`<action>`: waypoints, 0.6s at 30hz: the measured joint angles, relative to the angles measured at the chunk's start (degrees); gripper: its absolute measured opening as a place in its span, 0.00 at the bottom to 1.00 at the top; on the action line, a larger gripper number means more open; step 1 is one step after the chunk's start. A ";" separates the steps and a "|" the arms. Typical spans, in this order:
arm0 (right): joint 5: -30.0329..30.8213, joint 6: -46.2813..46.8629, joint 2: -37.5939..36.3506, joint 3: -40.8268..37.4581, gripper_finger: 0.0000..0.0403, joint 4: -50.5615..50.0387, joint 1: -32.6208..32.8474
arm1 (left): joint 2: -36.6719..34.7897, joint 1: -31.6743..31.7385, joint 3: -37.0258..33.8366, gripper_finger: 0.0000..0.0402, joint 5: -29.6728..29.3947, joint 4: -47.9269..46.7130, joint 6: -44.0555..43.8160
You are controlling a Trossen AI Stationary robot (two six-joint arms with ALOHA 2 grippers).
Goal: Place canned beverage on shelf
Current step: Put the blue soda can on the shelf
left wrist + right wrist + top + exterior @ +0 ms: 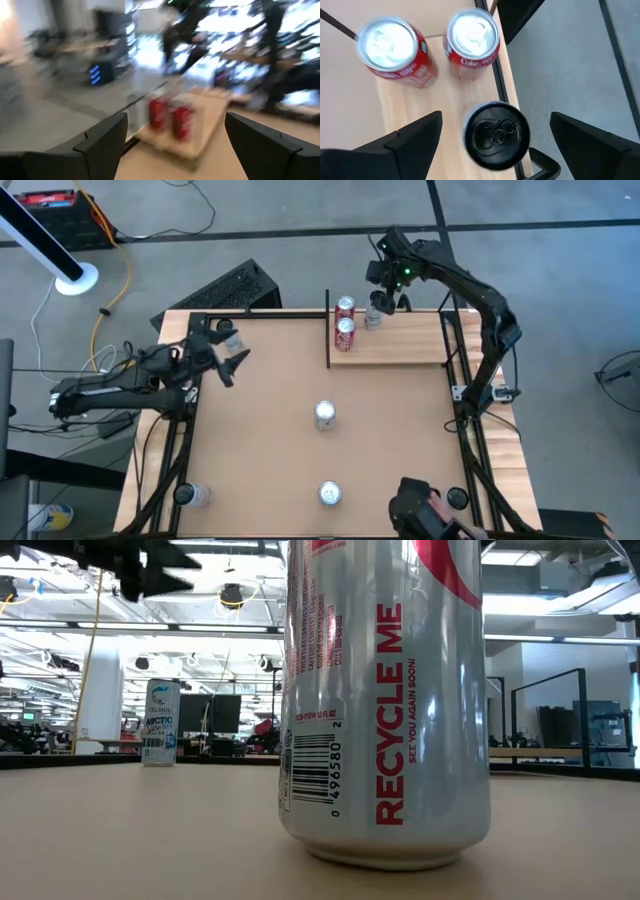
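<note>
A: From above, what sits on the shelf [400,345]?

B: A pale wood-grain board with a thin black bar [328,330] along its short edge. Two red cans [345,321] stand just beside that bar, and a dark-topped can [373,317] is near them at the far edge. The right gripper [385,298] hangs over that can, fingers spread, not touching it. The left gripper [228,355] is at the table's left side, fingers apart and empty. Two silver-topped cans [326,415] stand on the brown tabletop [270,430], well apart from the shelf.

A: And level with the table?

B: A glossy silver cylinder [385,690] fills the frame, red lettering and a barcode on its wall, detail the overhead view cannot give. A small pale can [161,722] stands far behind.

A: The left wrist?

B: Blurred; two red cans [170,119] on the pale board [200,135], between its own spread fingers [102,142].

A: The right wrist?

B: It looks straight down: the black-lidded can [496,134], round with a pull tab, stands free between wide-apart fingers [415,140], at the board's [445,100] edge near two shiny red-walled cans [392,50].
</note>
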 joint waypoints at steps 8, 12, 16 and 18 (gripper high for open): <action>-0.01 3.68 -0.01 11.05 0.98 -10.85 3.56 | 3.35 11.00 10.52 0.80 -4.05 -25.18 -8.71; -0.04 4.94 -0.09 14.81 0.98 -16.90 6.76 | 9.48 18.86 14.23 0.80 -3.78 -33.17 -11.73; -0.07 6.33 -0.98 15.78 0.98 -19.44 9.86 | 18.24 28.18 19.05 0.80 1.62 -37.81 -11.82; -0.09 7.17 -2.08 15.78 0.98 -19.56 11.18 | 22.47 32.30 22.42 0.80 4.44 -41.35 -11.62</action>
